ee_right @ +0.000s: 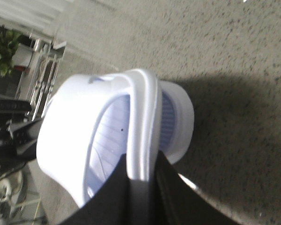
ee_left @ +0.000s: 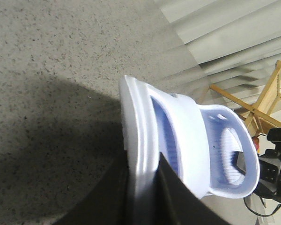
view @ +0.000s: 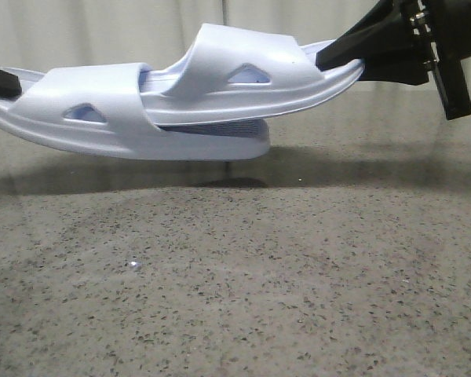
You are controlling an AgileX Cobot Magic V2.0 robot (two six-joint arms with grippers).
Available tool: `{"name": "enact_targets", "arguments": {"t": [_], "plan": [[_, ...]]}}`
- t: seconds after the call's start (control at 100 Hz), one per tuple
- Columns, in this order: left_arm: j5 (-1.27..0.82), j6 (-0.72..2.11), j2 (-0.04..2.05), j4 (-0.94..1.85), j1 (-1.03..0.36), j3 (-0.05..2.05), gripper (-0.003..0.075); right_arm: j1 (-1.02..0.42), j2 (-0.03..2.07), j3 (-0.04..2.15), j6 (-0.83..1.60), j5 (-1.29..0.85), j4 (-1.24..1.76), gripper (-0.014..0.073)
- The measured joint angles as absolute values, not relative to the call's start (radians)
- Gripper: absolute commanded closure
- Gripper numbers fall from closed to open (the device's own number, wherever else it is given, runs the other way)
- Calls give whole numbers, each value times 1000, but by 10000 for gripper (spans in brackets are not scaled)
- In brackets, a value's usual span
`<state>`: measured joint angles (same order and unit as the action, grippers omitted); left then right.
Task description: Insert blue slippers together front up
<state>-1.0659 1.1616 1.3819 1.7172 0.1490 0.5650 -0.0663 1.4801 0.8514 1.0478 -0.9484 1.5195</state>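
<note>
Two pale lavender-blue slippers hang in the air above the table, pushed into each other. The lower slipper (view: 102,118) points left; my left gripper (view: 0,81) is shut on its toe at the left edge. The upper slipper (view: 251,75) points right, its heel under the lower one's strap; my right gripper (view: 341,55) is shut on its toe. In the left wrist view my fingers (ee_left: 171,197) pinch the sole edge of the lower slipper (ee_left: 136,136). In the right wrist view my fingers (ee_right: 175,197) pinch the sole edge of the upper slipper (ee_right: 143,122).
The speckled grey table (view: 235,290) lies below, with the slippers' shadow (view: 231,182) under them. A pale curtain (view: 102,31) hangs behind. A wooden stand (ee_left: 264,101) and a plant (ee_right: 2,51) stand beyond the table.
</note>
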Motion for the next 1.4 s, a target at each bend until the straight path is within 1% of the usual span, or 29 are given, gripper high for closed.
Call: {"name": "enact_targets", "arguments": {"t": [0.02, 0.08, 0.27, 0.47, 0.61, 0.76, 1.0, 1.12, 1.18, 1.4], "plan": [[-1074, 1162, 1382, 1715, 151, 565, 705, -59, 1480, 851, 1048, -969, 1513, 455], [-1097, 1162, 1382, 1708, 163, 565, 705, -35, 1480, 851, 1051, -1029, 1493, 430], [-1137, 1164, 1382, 1674, 190, 565, 705, 73, 1480, 854, 1053, -1149, 1454, 431], [-1141, 1166, 1382, 1672, 210, 565, 705, 216, 1457, 854, 1054, -1165, 1410, 431], [-1136, 1186, 1382, 1678, 210, 565, 705, 287, 1422, 854, 1055, -1167, 1368, 431], [-1063, 1204, 1382, 1677, 210, 565, 704, 320, 1398, 854, 1055, -1176, 1340, 431], [-988, 1251, 1382, 1639, 210, 565, 699, 322, 1396, 854, 1056, -1181, 1334, 431], [-985, 1289, 1382, 1618, 210, 565, 638, 322, 1396, 854, 1056, -1183, 1332, 431], [-985, 1311, 1382, 1610, 210, 565, 584, 322, 1396, 854, 1056, -1183, 1332, 431], [-985, 1352, 1382, 1589, 210, 569, 424, 322, 1396, 854, 1056, -1183, 1332, 431]]}}
